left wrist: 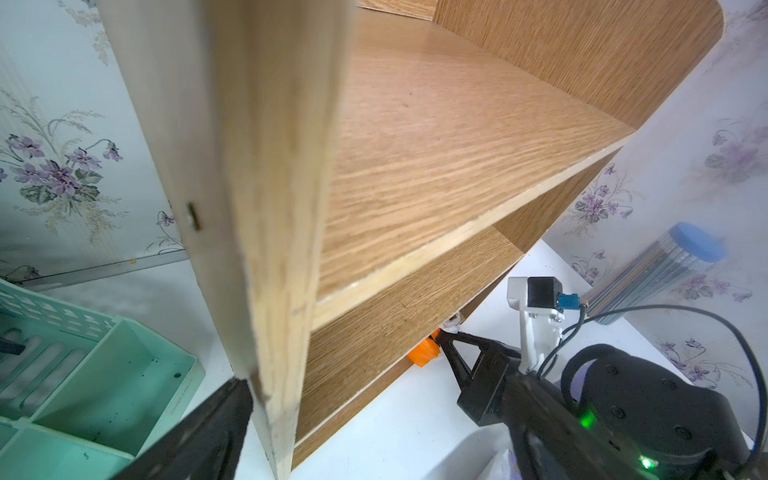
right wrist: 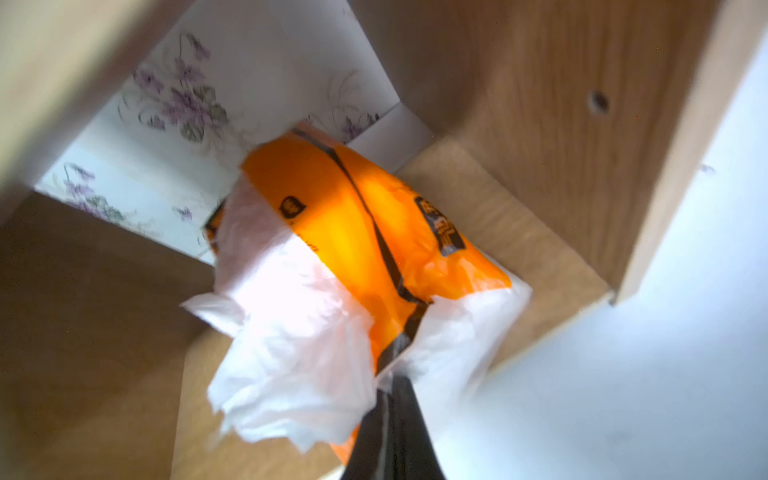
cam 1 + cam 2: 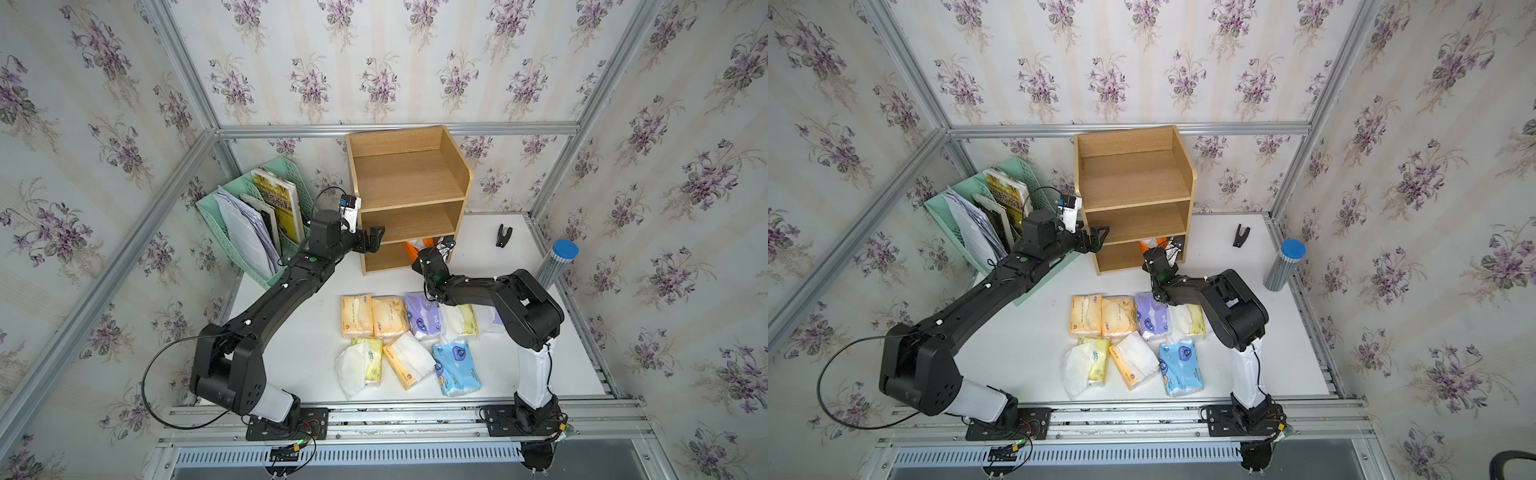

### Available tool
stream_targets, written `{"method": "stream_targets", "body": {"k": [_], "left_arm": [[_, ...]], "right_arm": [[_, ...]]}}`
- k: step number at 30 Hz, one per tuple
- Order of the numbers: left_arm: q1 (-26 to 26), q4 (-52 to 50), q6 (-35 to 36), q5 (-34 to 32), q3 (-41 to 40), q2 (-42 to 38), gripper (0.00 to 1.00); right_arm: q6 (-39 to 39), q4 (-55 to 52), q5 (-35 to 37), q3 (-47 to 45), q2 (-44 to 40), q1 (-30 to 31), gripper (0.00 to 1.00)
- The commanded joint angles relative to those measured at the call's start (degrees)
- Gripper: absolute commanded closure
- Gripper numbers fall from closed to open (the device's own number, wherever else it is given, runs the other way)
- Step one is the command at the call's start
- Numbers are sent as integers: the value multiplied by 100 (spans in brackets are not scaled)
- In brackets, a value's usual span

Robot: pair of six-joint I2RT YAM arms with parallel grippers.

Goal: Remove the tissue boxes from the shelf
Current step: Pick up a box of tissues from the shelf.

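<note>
– Tissue boxes (image 3: pixel 356 316) first: where do they lie, seen from above?
– In both top views, seven soft packs lie in two loose rows on the white tabletop (image 3: pixel 307 332), in front of the wooden shelf (image 3: pixel 407 178). What looks like another pack is half hidden under the right arm. One bright orange pack (image 3: pixel 410 249) sits in the shelf's bottom tier, toward its right side.
– And the hands?
– The right hand (image 3: pixel 422 250) reaches into that bottom tier and meets the orange pack's near end. The board above hides its tips. The left hand (image 3: pixel 375 239) is at the front edge of the shelf's left side panel, level with the middle tier. Its fingers are spread, it holds nothing, and it is well apart from every pack.
– What does the left wrist view add?
– One black finger (image 1: pixel 199 436) lies just beside the outer face of the side panel, near its front edge. I cannot tell whether it presses on the wood. Past the boards, a corner of the orange pack pokes out under the lowest shelf board, and the right hand's tip touches it.
– And the right wrist view?
– It is blurred. The orange pack lies on the bottom tier straight ahead of the hand, with white tissue spilling from its near end. The two fingers are pressed together into one narrow point, pinching that near end where the dark seam and the tissue meet.
</note>
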Motion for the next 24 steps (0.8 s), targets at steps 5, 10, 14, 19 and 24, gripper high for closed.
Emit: {"method": "stream_targets", "body": {"k": [5,10,14,19,24], "left_arm": [[6,-325,-41,-53,-94,-340,1],[-2,-427,-77,-150,-299,-697,1],[1,-475,-133,-214,-424,-908,1],[-37,-550,-221,-230,-481,-1084,1],[-116,-653,-258,-347,-510,-1255,1]], "right_arm": [[-452,-452,-173,-535,-564,323,100],[-682,-543,-112,-1099,-1018,332,100],[-863,-783,-14,-1440,-1365,332,100],[-999,-973,133,-1828,-1826,334,100],[-1150,-1244,338,-2128,-2240,322,100]]}}
